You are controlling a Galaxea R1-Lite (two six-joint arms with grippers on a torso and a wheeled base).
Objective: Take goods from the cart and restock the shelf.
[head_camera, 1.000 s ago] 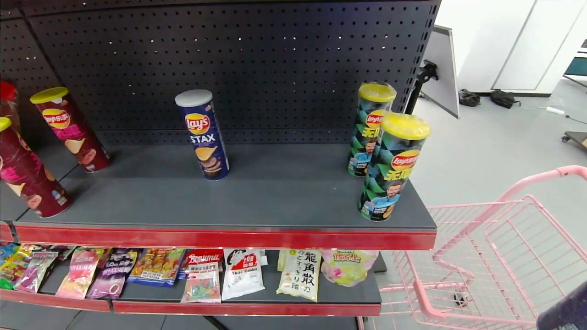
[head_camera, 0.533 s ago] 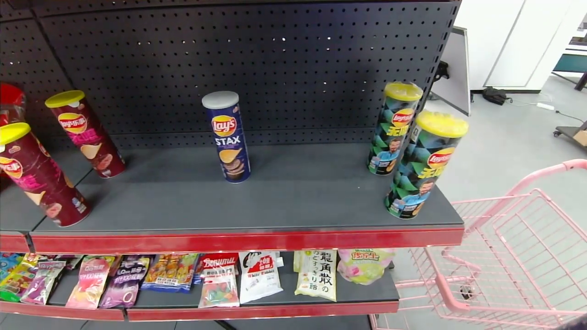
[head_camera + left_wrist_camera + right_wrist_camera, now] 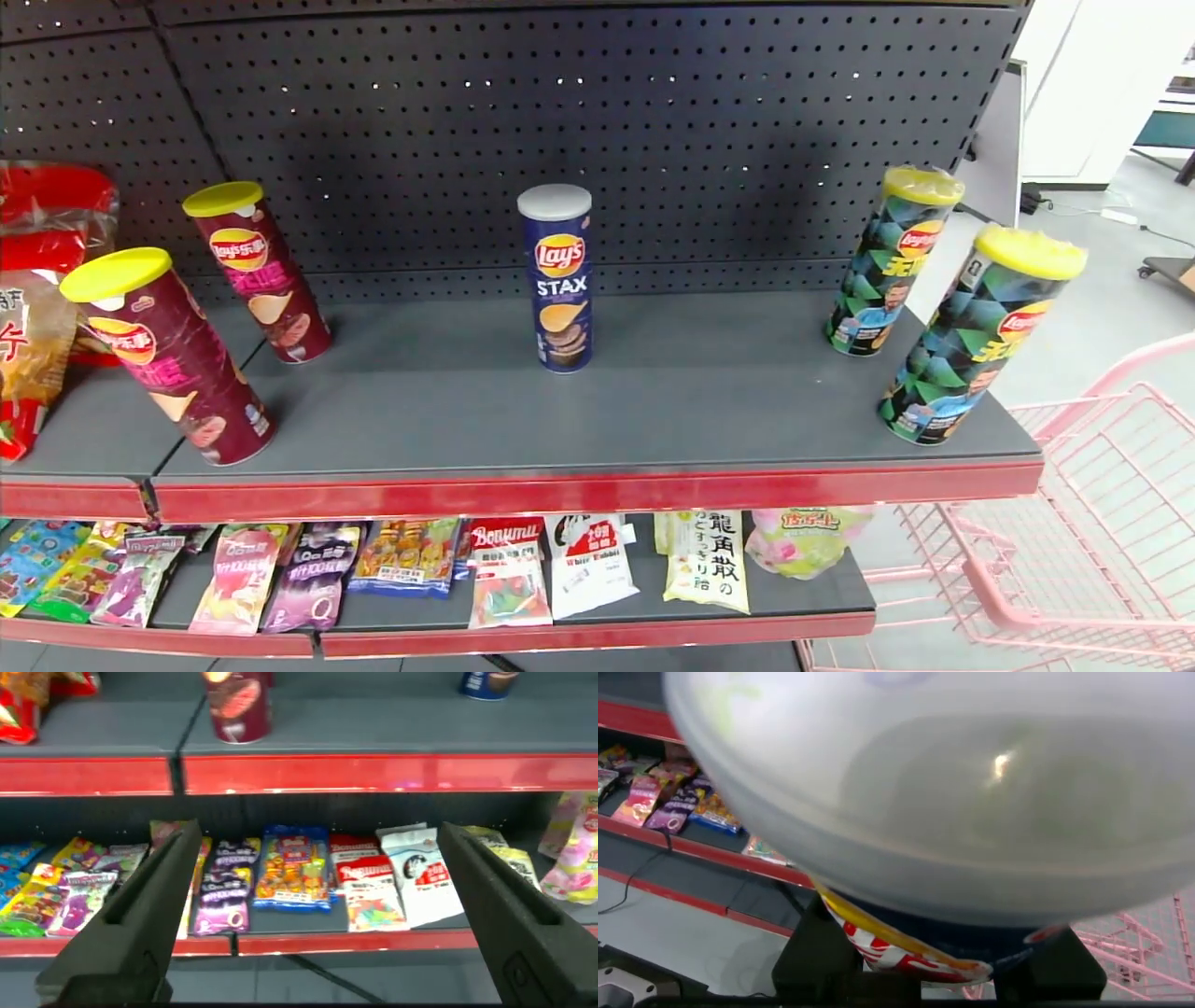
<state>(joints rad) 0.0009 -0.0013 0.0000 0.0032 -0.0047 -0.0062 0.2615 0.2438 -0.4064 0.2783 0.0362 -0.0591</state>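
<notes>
In the head view the upper shelf (image 3: 653,411) spans the middle of the frame, with a blue chip can (image 3: 557,280) upright at centre, two maroon cans (image 3: 257,271) at the left and two green-patterned cans (image 3: 980,336) at the right. The pink cart (image 3: 994,597) sits in the lower right corner. In the left wrist view the left claw (image 3: 318,835) has its fingers wide apart, facing the snack bags (image 3: 294,868) laid on the lower shelf (image 3: 374,943). In the right wrist view the right claw (image 3: 938,971) is clamped on a pale-lidded can (image 3: 952,784), which is close against the lens.
</notes>
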